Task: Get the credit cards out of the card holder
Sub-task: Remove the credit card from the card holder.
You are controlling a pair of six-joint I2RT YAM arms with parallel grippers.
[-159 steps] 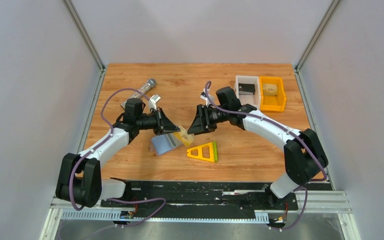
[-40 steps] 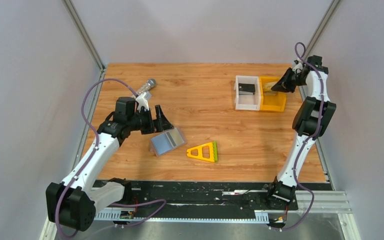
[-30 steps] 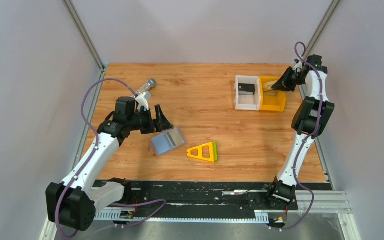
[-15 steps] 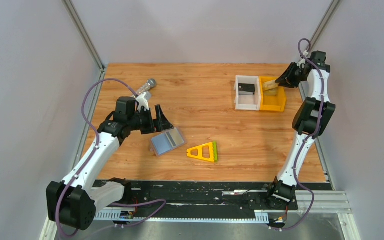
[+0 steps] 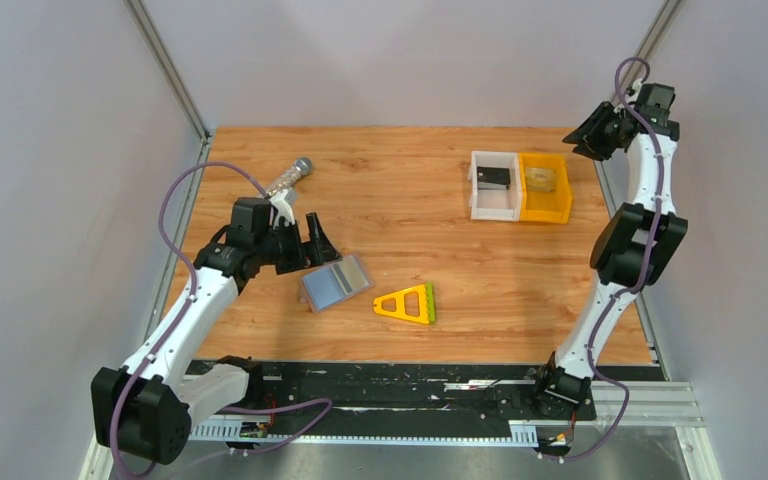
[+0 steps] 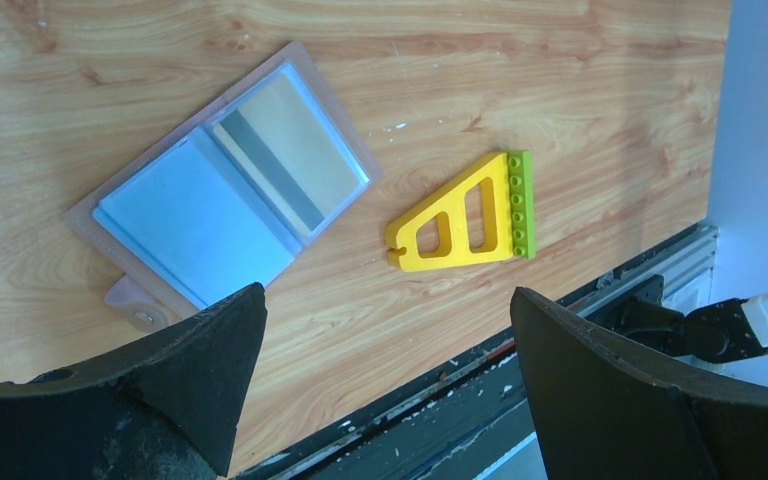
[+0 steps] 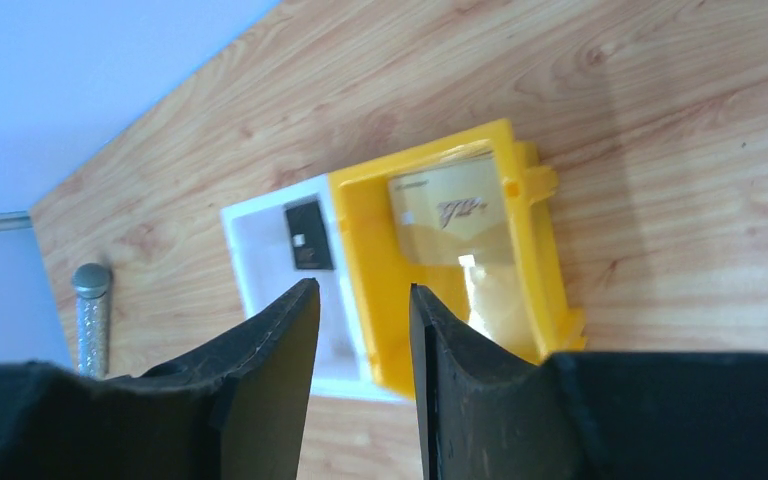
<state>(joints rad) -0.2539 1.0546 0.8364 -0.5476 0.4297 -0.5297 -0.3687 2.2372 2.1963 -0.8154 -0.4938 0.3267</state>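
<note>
Right gripper [image 7: 362, 300] is now lifted to upper right, partly opened, empty; gold card [image 7: 455, 215] is left in yellow bin [image 7: 356, 245]. Left gripper [image 6: 385, 300] is now wide open, empty, above card holder [image 6: 225, 195], centre-left.

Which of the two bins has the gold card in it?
The yellow bin holds the gold card; the white bin beside it holds a black card instead.

The card holder [image 5: 335, 284] lies open and flat, left of centre on the tabletop [image 5: 410, 215], one panel pale blue, one beige with a dark stripe. A tan credit card [image 7: 455, 215] rests inside the yellow bin [image 7: 365, 250], far right.
</note>
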